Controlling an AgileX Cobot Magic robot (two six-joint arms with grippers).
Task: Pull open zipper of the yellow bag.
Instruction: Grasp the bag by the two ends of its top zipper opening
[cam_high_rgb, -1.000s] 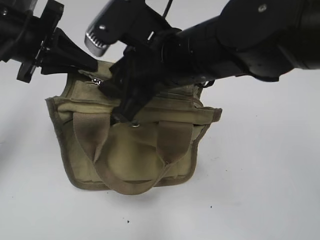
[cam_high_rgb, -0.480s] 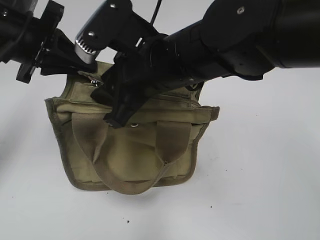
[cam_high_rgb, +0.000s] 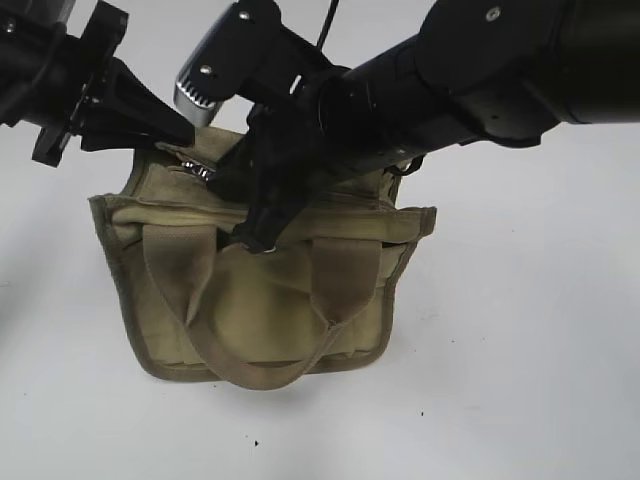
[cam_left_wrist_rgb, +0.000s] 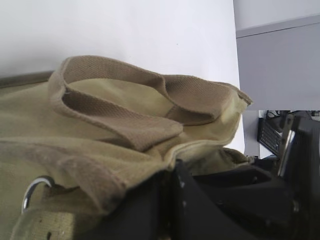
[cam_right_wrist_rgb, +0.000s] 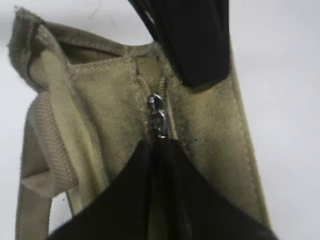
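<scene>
right pincer (cam_right_wrist_rgb: 159, 150) narrowed onto the zipper (cam_right_wrist_rgb: 157, 117) pull; left pincer (cam_high_rgb: 175, 135) clamped on the yellow bag (cam_high_rgb: 260, 300) far-left edge.

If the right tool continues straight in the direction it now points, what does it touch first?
Most likely the zipper: in the right wrist view the right tool has its tips at the silver pull tab on the yellow bag. Actual contact cannot be confirmed.

White tabletop (cam_high_rgb: 520, 350), few dark specks — grey wall panel (cam_left_wrist_rgb: 277, 65) behind, evenly lit.
</scene>
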